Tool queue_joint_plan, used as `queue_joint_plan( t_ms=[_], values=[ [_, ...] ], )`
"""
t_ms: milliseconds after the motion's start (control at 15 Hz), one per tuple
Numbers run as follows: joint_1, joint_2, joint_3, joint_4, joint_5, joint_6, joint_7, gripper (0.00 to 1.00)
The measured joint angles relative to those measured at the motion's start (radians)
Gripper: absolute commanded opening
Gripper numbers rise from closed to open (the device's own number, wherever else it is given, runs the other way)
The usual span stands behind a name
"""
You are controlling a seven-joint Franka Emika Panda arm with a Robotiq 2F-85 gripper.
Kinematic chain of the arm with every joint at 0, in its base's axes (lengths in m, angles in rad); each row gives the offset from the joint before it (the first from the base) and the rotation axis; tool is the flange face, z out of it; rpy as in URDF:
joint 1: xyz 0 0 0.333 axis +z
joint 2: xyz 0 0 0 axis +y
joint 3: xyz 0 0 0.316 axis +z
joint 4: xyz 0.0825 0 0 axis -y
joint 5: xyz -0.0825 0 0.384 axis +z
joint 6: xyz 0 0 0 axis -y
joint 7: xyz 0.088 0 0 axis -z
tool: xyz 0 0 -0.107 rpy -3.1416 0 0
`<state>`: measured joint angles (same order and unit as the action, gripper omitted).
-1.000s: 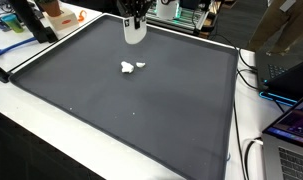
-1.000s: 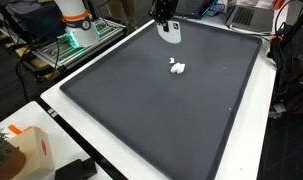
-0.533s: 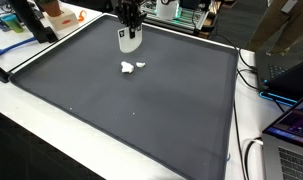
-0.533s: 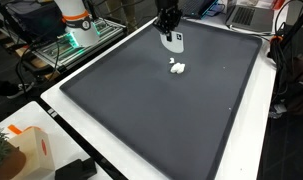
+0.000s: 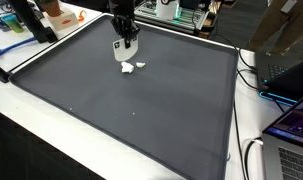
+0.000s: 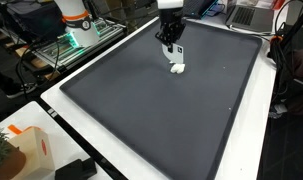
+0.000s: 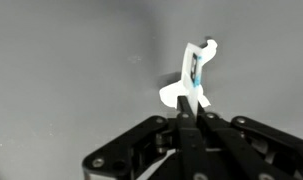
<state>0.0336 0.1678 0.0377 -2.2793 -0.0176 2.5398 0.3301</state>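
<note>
We see a thin white piece pinched between the shut fingers of the gripper. In the wrist view its long axis runs straight out from the fingertips, in line with them, and a blue streak runs along it. We can read no writing or brand on it.

In an exterior view the piece hangs below the gripper, close above the dark mat and near the mat's far edge. Just under and beside it, toward the mat's middle, lie some small crumpled white bits, which show in both exterior views. We cannot tell whether the piece touches them.

Off the mat's side edge sits an open laptop.
</note>
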Motion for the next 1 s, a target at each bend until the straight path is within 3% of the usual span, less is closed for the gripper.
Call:
queue_joint_plan(
  t_ms=[1000],
  values=[
    [0.049,0.093,-0.040,0.060,-0.043,0.000,0.043,0.01]
  ],
)
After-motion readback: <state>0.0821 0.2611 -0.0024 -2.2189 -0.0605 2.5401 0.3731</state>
